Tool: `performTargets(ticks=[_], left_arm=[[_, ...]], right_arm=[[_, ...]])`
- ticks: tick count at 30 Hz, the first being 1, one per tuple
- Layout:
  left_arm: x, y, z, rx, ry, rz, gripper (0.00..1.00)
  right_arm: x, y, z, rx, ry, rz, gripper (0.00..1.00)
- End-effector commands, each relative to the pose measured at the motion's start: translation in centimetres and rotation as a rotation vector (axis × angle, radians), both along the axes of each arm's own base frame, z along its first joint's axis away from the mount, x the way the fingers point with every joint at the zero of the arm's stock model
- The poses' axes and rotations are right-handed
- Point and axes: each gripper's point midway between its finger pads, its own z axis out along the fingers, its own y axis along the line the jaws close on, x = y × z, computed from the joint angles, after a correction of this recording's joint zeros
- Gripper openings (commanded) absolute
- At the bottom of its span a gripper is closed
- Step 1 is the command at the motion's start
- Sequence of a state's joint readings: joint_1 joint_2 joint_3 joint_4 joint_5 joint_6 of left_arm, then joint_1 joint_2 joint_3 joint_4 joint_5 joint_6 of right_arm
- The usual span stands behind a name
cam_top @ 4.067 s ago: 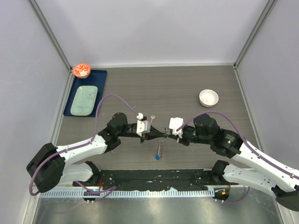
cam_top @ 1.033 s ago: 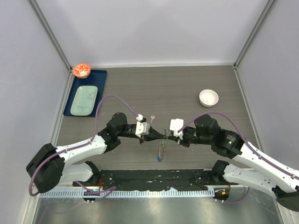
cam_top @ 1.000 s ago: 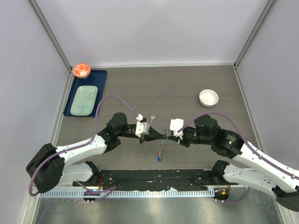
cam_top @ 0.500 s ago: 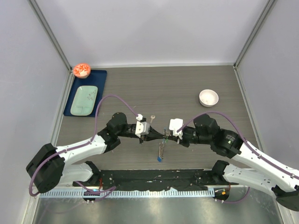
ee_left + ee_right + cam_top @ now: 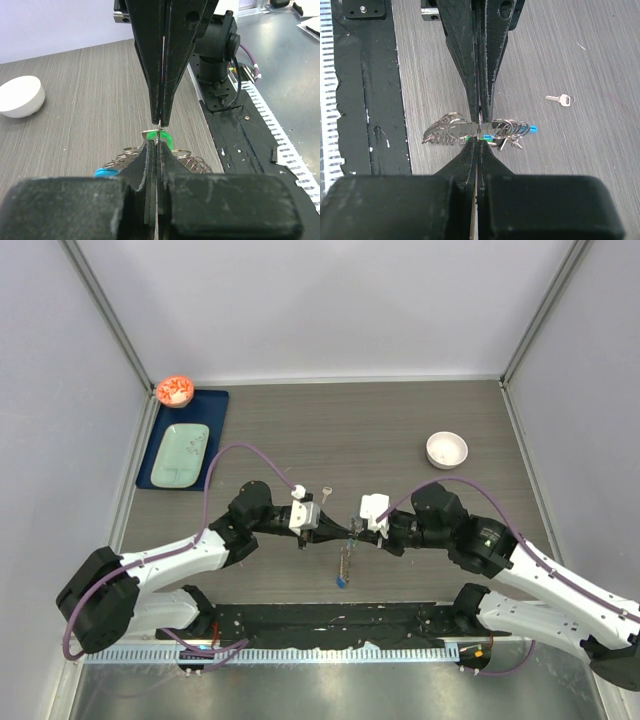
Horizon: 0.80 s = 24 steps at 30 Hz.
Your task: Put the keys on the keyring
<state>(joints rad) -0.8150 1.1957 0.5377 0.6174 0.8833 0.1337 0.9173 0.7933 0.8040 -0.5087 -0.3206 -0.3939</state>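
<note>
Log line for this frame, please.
left pincer: shut on keyring | right pincer: shut on keyring, tips meeting | green key: at the pinch | silver key: loose on table

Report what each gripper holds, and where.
Both the left gripper and right gripper pinch the keyring at one small ring mid-chain, beside the green key; the silver key lies loose.

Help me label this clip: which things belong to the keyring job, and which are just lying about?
Job: keyring, green-headed key, silver key, left gripper and right gripper, both shut on the keyring.
Lying about: white bowl, blue tray, pale green plate, orange bowl.
</note>
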Motion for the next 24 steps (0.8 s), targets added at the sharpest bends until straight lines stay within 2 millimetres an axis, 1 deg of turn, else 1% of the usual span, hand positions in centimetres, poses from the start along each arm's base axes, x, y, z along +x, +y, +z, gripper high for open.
performTargets(ticks=[1,11,15,24], left_arm=[[-0.3,-0.4,2.6,-0.083,-0.075,-0.037,0.00],[-0.3,-0.5,2.6,-0.083,-0.068,-0.040,0.00],[0.2,-0.6,2.6,-0.081,-0.050,-0.006,0.00],[1.2,-0.2,2.7,-0.052,0.071,0.096,0.00]], right_arm=[[-0.1,1.1,2.1,0.061,-0.017,0.032,0.01],[0.0,1.3,2.2,0.065,-0.016,0.034,0.01],[-0.1,1.3,2.3,0.065,-0.022,0.038,0.01],[0.1,1.1,1.8,0.045,-0.033,0.035,0.01]])
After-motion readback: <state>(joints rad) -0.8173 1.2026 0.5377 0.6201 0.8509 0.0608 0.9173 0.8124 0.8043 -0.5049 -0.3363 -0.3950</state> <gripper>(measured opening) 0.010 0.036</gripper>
